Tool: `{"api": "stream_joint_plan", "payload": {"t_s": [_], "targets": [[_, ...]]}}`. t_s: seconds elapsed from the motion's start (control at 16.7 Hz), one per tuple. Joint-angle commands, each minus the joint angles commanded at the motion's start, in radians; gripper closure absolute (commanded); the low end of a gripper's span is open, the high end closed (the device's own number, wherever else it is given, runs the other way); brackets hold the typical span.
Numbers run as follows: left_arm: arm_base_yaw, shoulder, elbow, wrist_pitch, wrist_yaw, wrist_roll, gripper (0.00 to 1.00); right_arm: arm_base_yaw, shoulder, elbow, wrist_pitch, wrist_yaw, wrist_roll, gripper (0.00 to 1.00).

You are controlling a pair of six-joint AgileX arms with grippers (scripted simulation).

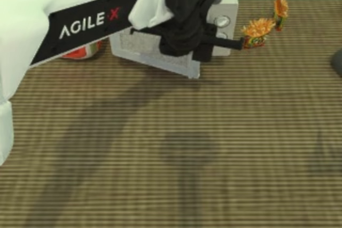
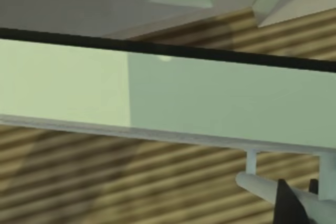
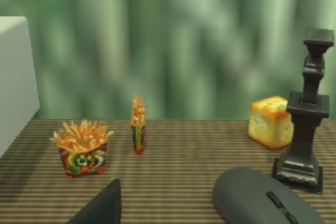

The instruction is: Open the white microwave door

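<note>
Here, door [image 1: 155, 52] handle [image 2: 273, 190] between left jaws.

The left arm [image 1: 80, 20] is covering most of the white microwave [image 1: 227, 6] at the top of the top view, leaving only its right corner and two knobs showing. The door [image 1: 155, 52] is peeking out beneath the arm, its upper part hidden. A red object [image 1: 80, 52] is showing only as a sliver under the arm. The left gripper [image 1: 200, 41] is merging into black, so its fingers are not readable. At the right edge, a dark grey shape [image 1: 336, 62] is being cut off.
</note>
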Motion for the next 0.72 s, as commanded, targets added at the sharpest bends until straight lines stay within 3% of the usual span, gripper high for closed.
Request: {"api": "stream_joint_plan", "payload": {"t_s": [0.42,0.72], "targets": [[-0.008,0.0,-0.004,0.002,0.009,-0.003,1.0,0.0,0.0,0.0,0.0,0.0,0.0,0.0],[0.009,-0.053,-0.08,0.04,0.034,0.062,1.0,0.0,0.0,0.0,0.0,0.0,0.0,0.0]]}}
